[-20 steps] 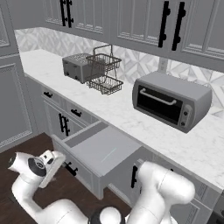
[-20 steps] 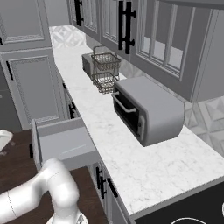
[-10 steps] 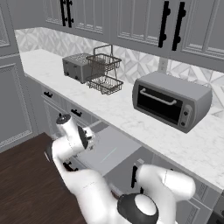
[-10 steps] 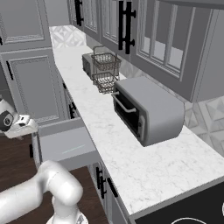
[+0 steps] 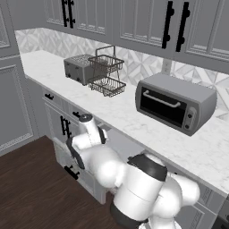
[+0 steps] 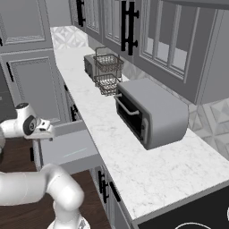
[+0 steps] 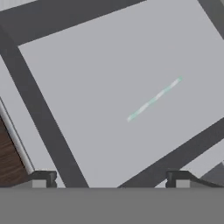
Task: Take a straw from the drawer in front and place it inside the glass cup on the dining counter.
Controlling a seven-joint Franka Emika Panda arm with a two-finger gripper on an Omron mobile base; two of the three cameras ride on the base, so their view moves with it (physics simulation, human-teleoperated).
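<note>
Straw handling: the thin, pale, mint-and-white drinking straw [image 7: 154, 99] looks to me very light, smooth and round, so I expect it to roll or skid on the flat floor of the drawer. It is probably soft enough to crush if I squeeze hard.
Where I would grip: near its middle, with the fingers set across its length, so it stays level and does not swing when lifted.
Straw looks: a slim straight stick, pale green with whitish patches, lying flat on a slant in the hand view. I also see it as a faint pale line in the right base view [image 6: 74, 153].
Straw place: alone on the bare floor of the drawer, well apart from every wall.
Drawer: the wide, shallow grey drawer [image 7: 39, 118] stands pulled out below the marble worktop, plain grey inside with darker rims; in the right base view [image 6: 49, 152] its open tray faces up.
Gripper: my two-finger dark-tipped gripper [image 7: 111, 178] hangs above the drawer looking down into it, the tips spread wide apart with nothing between them. The straw lies ahead of the tips, not yet between them.
Arm: in the left base view the white hand [image 5: 87, 134] is bent low over the drawer.
Worktop: a grey toaster oven [image 5: 174, 103], a wire basket rack [image 5: 106, 75] and a small grey toaster [image 5: 78, 68] stand along the white marble-look worktop [image 6: 129, 161].
</note>
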